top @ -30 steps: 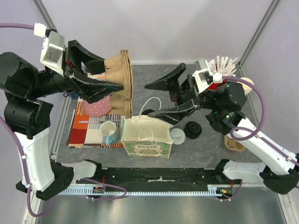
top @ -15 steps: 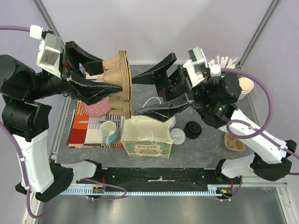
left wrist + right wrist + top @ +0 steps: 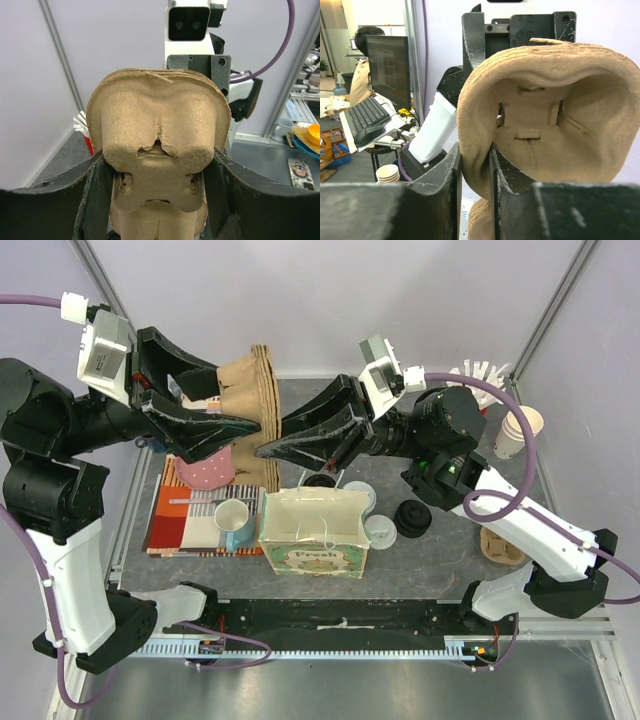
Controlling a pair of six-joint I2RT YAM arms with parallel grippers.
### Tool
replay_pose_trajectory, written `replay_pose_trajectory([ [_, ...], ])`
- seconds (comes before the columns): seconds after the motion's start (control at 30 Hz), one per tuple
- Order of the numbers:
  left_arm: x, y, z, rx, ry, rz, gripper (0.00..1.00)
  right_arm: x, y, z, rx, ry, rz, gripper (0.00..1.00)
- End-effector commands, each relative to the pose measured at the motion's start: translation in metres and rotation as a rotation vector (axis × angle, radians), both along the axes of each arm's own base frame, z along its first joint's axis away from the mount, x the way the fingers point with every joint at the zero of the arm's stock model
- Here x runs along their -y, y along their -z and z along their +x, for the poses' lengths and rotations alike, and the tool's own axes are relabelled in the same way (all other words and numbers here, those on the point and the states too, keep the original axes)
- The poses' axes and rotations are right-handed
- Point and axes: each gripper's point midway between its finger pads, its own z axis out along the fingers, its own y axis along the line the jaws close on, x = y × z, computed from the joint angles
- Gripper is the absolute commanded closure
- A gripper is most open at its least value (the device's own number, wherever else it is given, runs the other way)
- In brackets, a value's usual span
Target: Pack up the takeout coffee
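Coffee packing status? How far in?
Early. Done: nothing visible; the bag stands open and looks empty. In hand: the left end effector holds up a stack of cup trays, and the right end effector pinches the stack by its rim, apparently to take it over. Left: seat one of the paper cups at the right in a tray, then bag it.

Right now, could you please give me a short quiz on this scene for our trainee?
1. True or false: the left gripper is empty.
2. The right gripper pinches: A) a white lid, B) the carrier stack at its rim, C) a black lid?
3. Fill in: the paper bag stands with its top ____.
Key: 1 false, it holds the carrier stack; 2 B; 3 open.
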Motion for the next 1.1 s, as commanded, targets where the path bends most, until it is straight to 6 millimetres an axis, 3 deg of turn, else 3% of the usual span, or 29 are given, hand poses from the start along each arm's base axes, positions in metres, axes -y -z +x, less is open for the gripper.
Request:
replay_pose_trajectory([
  [0.0, -0.002, -0.010, -0.009, 0.041, 0.005, -0.019, 0.98, 0.009, -0.015, -0.006, 0.024, -0.004, 0.029, 0.83],
  [0.1, -0.002, -0.009, -0.007, 0.032, 0.000, -0.019, 0.98, 0.010, -0.016, -0.008, 0.028, -0.012, 0.028, 0.99],
  [0.27, -0.005, -0.005, 0.010, -0.001, -0.082, -0.028, 0.98, 0.009, -0.013, -0.004, 0.026, 0.018, 0.013, 1.00],
  [0.3, -0.007, -0.005, 0.017, 0.013, -0.125, -0.029, 0.92, 0.007, -0.010, 0.001, 0.019, 0.043, 0.004, 1.00],
  [0.33, -0.009, -0.003, 0.022, -0.002, -0.152, -0.027, 0.83, 0.008, -0.010, 0.004, 0.016, 0.062, 0.001, 1.00],
  [0.37, -0.010, -0.002, 0.027, 0.000, -0.178, -0.026, 0.62, 0.008, -0.010, 0.008, 0.011, 0.086, -0.002, 1.00],
  [0.4, -0.014, -0.003, 0.034, -0.004, -0.223, -0.035, 0.53, 0.006, -0.005, 0.019, -0.005, 0.141, -0.017, 1.00],
  [0.43, -0.015, -0.001, 0.037, -0.014, -0.245, -0.033, 0.30, 0.007, -0.004, 0.024, -0.008, 0.172, -0.023, 1.00],
  [0.53, -0.027, -0.001, 0.055, -0.009, -0.369, -0.039, 0.10, 0.006, 0.007, 0.045, -0.033, 0.289, -0.062, 1.00],
  [0.7, -0.065, 0.012, 0.107, -0.026, -0.708, -0.013, 0.05, 0.006, 0.026, 0.070, -0.061, 0.415, -0.117, 1.00],
  [0.83, -0.067, 0.022, 0.114, -0.030, -0.729, 0.016, 0.03, 0.008, 0.039, 0.088, -0.081, 0.510, -0.158, 1.00],
  [1.07, -0.086, 0.027, 0.125, 0.002, -0.848, 0.058, 0.01, 0.039, 0.051, 0.143, -0.008, 0.837, -0.250, 1.00],
])
